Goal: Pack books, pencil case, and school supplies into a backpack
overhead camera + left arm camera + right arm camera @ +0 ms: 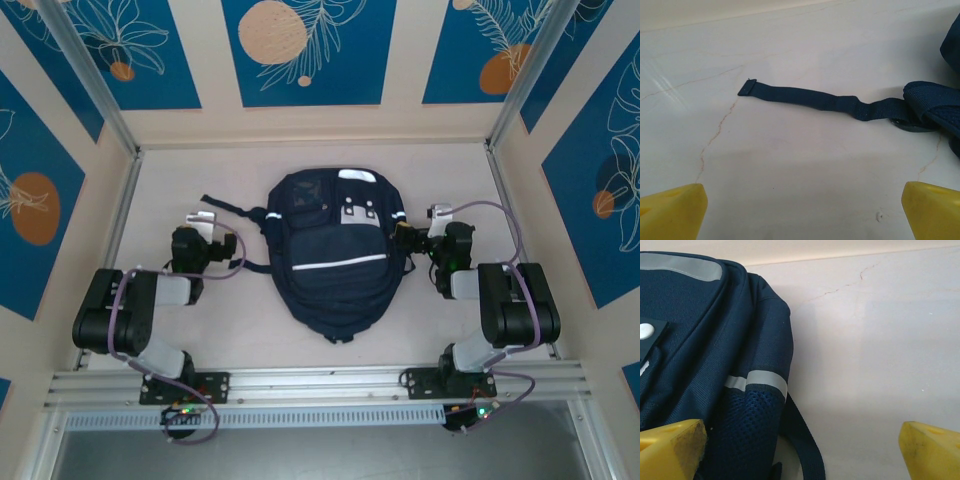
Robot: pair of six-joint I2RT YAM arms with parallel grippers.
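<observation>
Nearest the bases, the 2 arms fold inward. The left hand (203, 220) stands released, its yellow fingertips (675, 210) wide apart over bare surface (790, 170) and grasping nothing. The right hand (436, 216) is also spread wide and empty, hovering just beside the backpack's right flank.

Between the hands lies the backpack (335, 255), flat on the surface with its front panel up and its top toward the far wall. It looks like soft woven fabric that is limp, not slippery and not fragile, and probably light as it lies. I expect it to sag and fold rather than lift as 1 piece, so 1 hand should steady it while the other works the opening.

From the left wrist, a thin webbing strap (805, 97) trails loose across the surface, well ahead of the fingertips. It is easy to pinch, but pulling it would likely only drag the bag.

From the right wrist, the mesh side pocket (747, 425) and a grey reflective stripe (757, 380) sit close by. The pocket's seam offers a firmer fold to grip.

Farther off, the top edge (357, 177) seems the best hold for opening, though no zip pull is clear enough to pick out.
</observation>
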